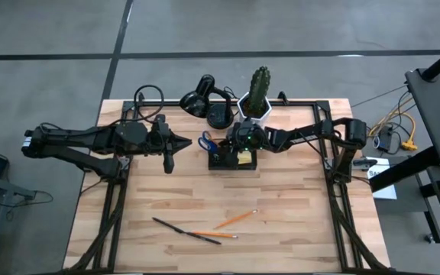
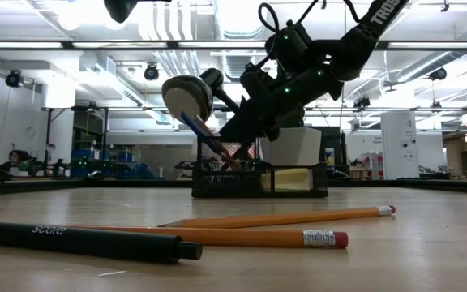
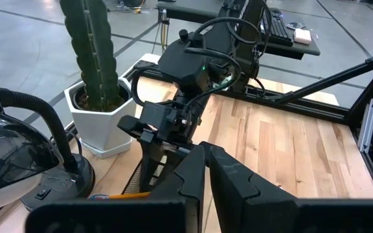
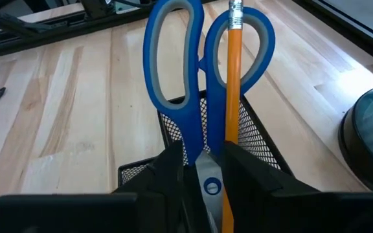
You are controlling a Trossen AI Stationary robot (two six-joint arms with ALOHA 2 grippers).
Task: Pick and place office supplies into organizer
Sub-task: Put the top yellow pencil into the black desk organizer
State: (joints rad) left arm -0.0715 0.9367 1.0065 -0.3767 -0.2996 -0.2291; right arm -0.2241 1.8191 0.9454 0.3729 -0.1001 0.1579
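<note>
Wood tabletop (image 1: 296, 229): right gripper (image 1: 239, 140) sits over the mesh organizer (image 1: 233, 160) near the back edge, fingers narrow, not yet closed on an orange pencil (image 4: 232, 97) beside the blue-handled scissors (image 4: 173, 58). Left gripper (image 1: 168, 145) waits left of the organizer, jaws closed and empty. Two pencils (image 1: 235, 219) and a dark pen (image 1: 176, 226) lie near the front edge: light, stiff, prone to rolling, so pinch them mid-shaft.

R arm is reaching in across the table w/ wrist angling down, right gripper (image 1: 239, 145) sitting low, fingers (image 4: 173, 169) nearly closed w/ a narrow gap. L arm is stretching level toward centre, left gripper (image 1: 169, 156) hanging free, fingers (image 3: 228, 175) pressed together.
</note>
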